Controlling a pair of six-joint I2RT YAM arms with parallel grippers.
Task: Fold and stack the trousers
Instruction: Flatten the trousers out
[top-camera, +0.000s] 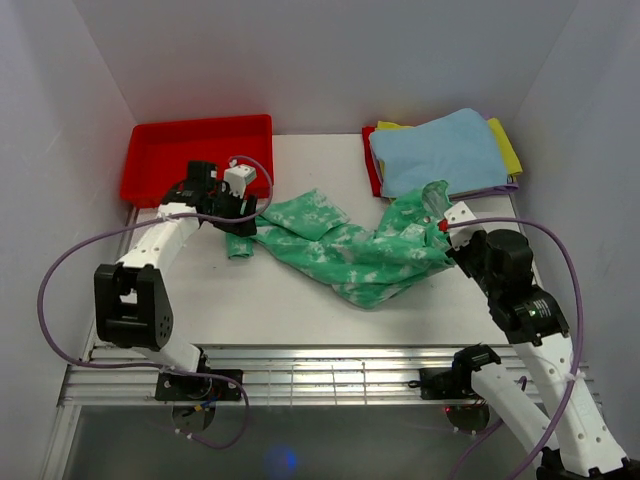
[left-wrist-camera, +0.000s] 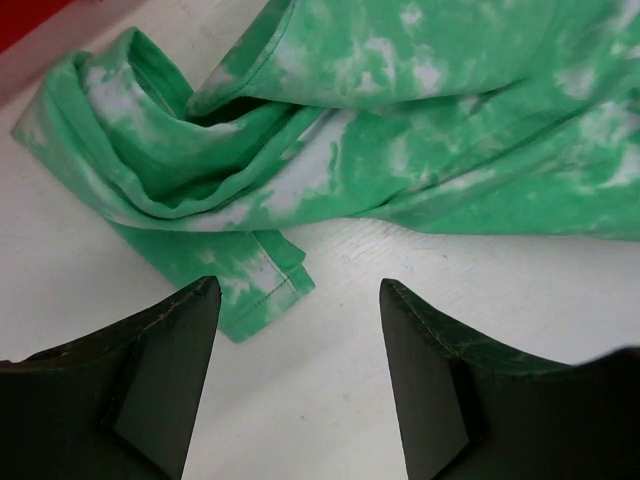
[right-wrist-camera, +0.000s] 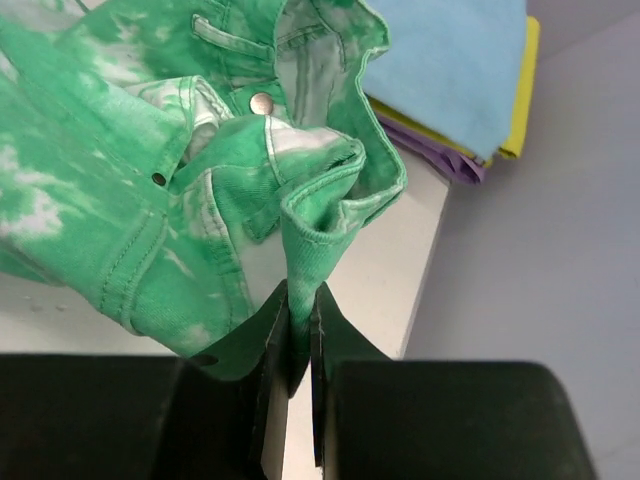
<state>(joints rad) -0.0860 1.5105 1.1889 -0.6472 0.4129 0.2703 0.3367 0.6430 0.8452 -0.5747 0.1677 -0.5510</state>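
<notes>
One pair of soft green trousers (top-camera: 345, 245) with white tie-dye blotches lying crumpled mid white desk (top-camera: 300, 310). Right claw (right-wrist-camera: 300, 300) pinching waistband fold tight, near one silver metal button (right-wrist-camera: 262, 102). Left claw (left-wrist-camera: 300, 290) hovering agape just beside leg cuff. One red plastic tray (top-camera: 160, 160) sitting far left; one light blue folded cloth (top-camera: 440, 150) topping yellow cloth (top-camera: 505, 145) far right.

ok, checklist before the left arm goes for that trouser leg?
1. Right gripper shut on the trousers at the waistband: ok.
2. Left gripper open: ok.
3. Leg hem inside its jaws: not ok, it lies just ahead of them.
4. Trousers spread flat: not ok, bunched.
5. Waistband apart from the light blue cloth: cannot tell.
</notes>
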